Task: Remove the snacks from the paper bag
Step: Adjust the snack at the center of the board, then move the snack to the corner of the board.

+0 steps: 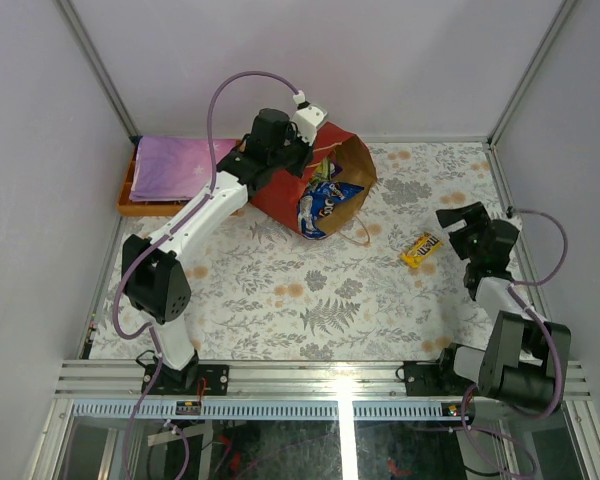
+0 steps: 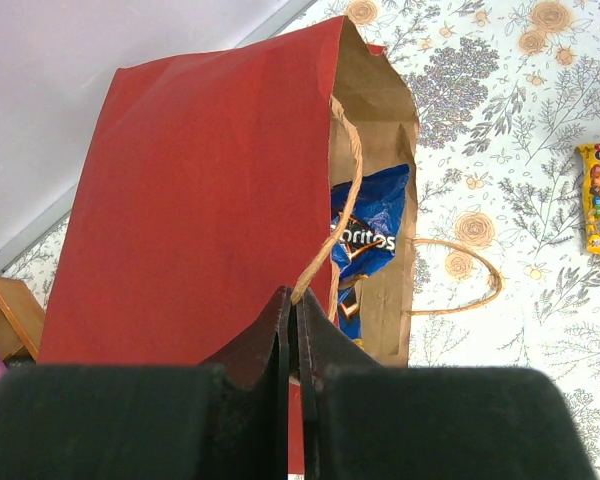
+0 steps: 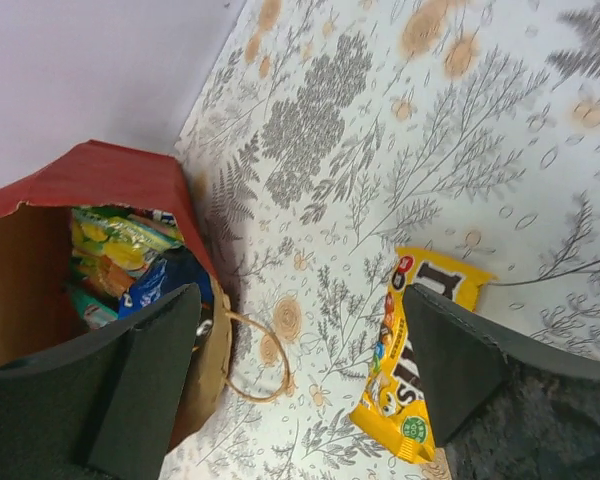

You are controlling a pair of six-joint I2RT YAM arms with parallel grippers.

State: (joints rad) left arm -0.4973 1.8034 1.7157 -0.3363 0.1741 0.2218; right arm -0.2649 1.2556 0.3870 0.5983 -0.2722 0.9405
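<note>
Left gripper [image 2: 292, 300] pinches the red paper bag [image 2: 200, 200] by its handle, right gripper [image 3: 300, 305] is open. The glossy blue chip packet [image 2: 375, 215] seems light and slippery: take its edge.

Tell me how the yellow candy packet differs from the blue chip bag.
The yellow candy packet lies out on the table; the blue chip bag sits inside the paper bag. The yellow candy packet is smaller and in full view; the blue chip bag is partly hidden. Both are glossy snacks.

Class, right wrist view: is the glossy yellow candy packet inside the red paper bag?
No: the glossy yellow candy packet lies on the flowered table, apart from the red paper bag.
</note>
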